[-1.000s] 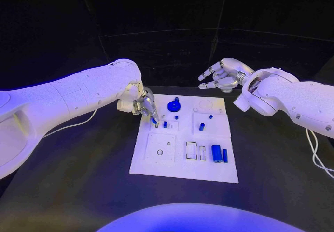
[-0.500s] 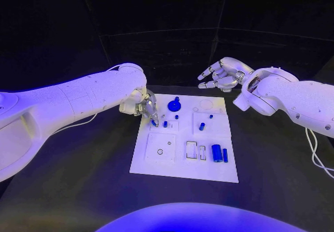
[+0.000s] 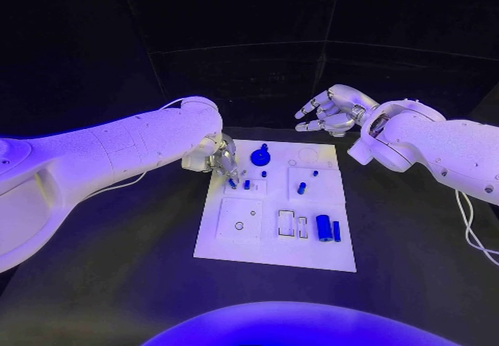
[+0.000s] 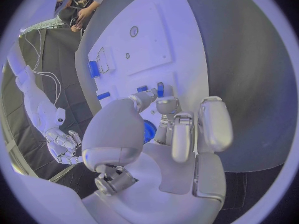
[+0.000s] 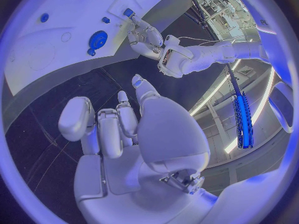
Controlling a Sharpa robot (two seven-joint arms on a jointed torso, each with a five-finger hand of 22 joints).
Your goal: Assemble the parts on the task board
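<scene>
The white task board (image 3: pixel 241 244) lies in the middle of the black table. My left hand (image 3: pixel 216 160) hangs over its far left corner and pinches a small blue peg (image 3: pixel 232 183) at its fingertips, close to the board's surface. A second short peg (image 3: pixel 246 184) stands just beside it. In the left wrist view the thumb and a finger (image 4: pixel 167 104) meet by the pinched peg (image 4: pixel 142 88), with the other peg (image 4: pixel 160 89) past them. My right hand (image 3: pixel 331 112) is raised beyond the board's far right corner, fingers apart and loosely curled, holding nothing.
A blue gear (image 3: pixel 260 156) sits at the board's far edge. Small pegs (image 3: pixel 301 189) stand near the middle. A thick blue cylinder (image 3: pixel 324 228) and a thin one (image 3: pixel 336 231) lie at the right, next to two rectangular slots (image 3: pixel 286 223).
My left hand has come down a little over the board, carrying the blue peg with it. The right hand has stayed in place.
</scene>
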